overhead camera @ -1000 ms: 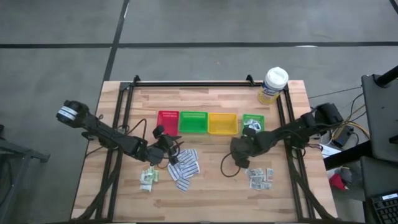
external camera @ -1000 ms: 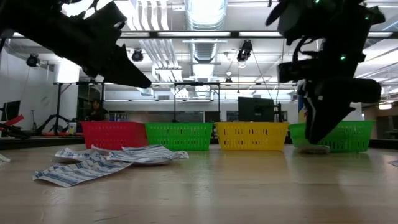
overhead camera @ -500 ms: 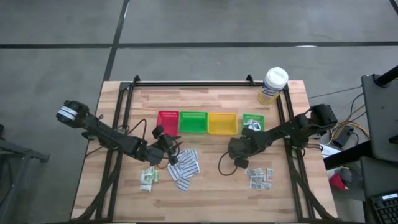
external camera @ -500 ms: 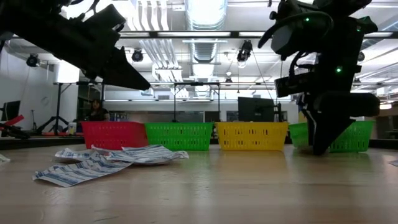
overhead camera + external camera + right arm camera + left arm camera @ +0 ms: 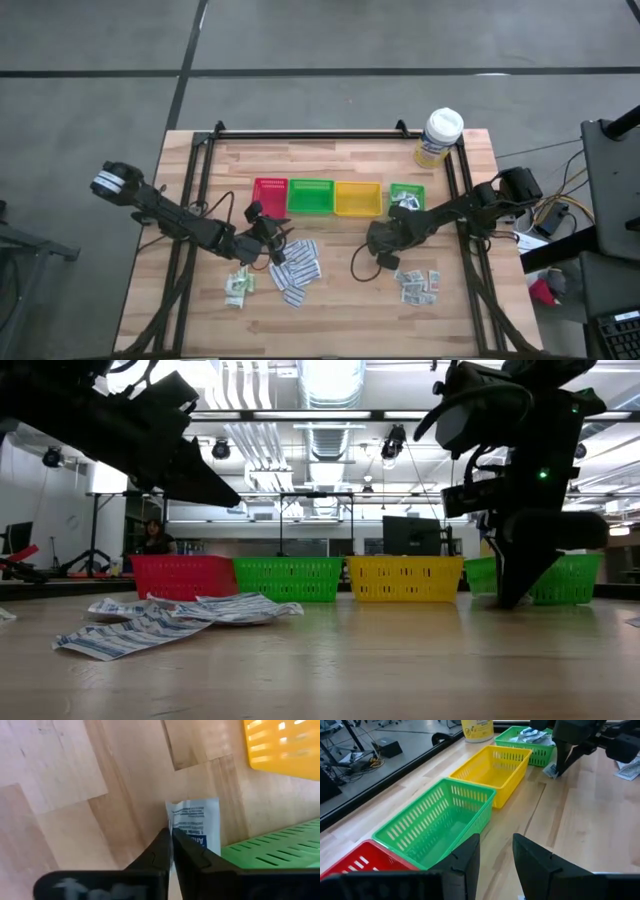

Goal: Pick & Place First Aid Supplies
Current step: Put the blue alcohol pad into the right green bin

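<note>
Wood surface: a pale butcher-block table (image 5: pixel 330 310) is seen from above, framed by dark rails.
Grey-white squares: a small cluster of packets (image 5: pixel 420 285) lies near the front edge, at about 4 o'clock from the table's middle.
Green-white sachets: a little heap (image 5: pixel 238 287) is found at about 8 o'clock from the middle, close to the front.
Printed strips: long white strips (image 5: pixel 298 266) are fanned out at about 7 o'clock, just beside the sachets; in the low view they lie flat and slightly curled (image 5: pixel 150 622).
Left gripper: the left gripper (image 5: pixel 495 857) is held above the strips, at about 9 o'clock from the middle; its two dark fingers (image 5: pixel 532 857) stand apart with bare wood visible between them, and nothing is seen held.
Right gripper: the right gripper (image 5: pixel 171 847) is lowered to the wood at about 3 o'clock from the middle, fingertips brought together.
Pinched packet: a white blue-printed packet (image 5: pixel 196 824) lies flat on the table in front of the small green tray; its edge is nipped by the closed fingertips.
Trays: a red tray (image 5: pixel 270 195), a green tray (image 5: pixel 311 196), a yellow tray (image 5: pixel 357 198) and a smaller green tray (image 5: pixel 407 196) are lined up at 12 o'clock, side by side.
Small green tray contents: several packets (image 5: pixel 532 735) are piled inside.
Tub: a white-lidded, yellow-labelled tub (image 5: pixel 439 136) stands at about 1 o'clock, near the far corner.
</note>
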Available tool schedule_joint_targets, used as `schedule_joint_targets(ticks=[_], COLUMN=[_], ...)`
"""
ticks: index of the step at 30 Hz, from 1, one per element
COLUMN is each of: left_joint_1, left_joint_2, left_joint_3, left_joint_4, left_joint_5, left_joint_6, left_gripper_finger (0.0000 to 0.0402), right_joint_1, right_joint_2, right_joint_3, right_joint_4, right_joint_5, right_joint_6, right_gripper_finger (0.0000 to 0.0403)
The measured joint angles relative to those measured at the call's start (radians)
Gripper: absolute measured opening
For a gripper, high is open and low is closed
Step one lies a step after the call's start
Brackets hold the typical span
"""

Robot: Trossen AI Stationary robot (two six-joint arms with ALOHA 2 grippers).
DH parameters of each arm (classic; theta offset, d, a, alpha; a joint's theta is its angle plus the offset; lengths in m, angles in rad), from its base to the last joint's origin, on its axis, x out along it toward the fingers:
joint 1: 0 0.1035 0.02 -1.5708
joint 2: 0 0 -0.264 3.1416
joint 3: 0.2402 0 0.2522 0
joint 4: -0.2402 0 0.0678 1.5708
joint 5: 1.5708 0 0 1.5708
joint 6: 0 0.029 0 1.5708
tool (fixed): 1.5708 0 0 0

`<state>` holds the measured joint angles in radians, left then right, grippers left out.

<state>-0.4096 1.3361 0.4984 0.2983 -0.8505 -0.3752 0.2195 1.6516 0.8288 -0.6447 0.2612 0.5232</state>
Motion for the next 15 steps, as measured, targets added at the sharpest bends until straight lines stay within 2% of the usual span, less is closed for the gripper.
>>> schedule_joint_targets(ticks=[6, 15], left_joint_1=[0.0, 0.0], left_joint_2=[0.0, 0.0], left_joint_3=[0.0, -0.014], left_joint_4=[0.001, -0.001], left_joint_5=[0.0, 0.0], left_joint_6=[0.0, 0.005], left_gripper_finger=[0.0121, 0.0121], right_joint_1=[-0.001, -0.001], right_joint_2=[-0.007, -0.142], right_joint_3=[0.049, 0.243], right_joint_4=[-0.064, -0.27], right_joint_5=[-0.019, -0.259], right_joint_6=[-0.015, -0.174], right_gripper_finger=[0.0009, 0.0008])
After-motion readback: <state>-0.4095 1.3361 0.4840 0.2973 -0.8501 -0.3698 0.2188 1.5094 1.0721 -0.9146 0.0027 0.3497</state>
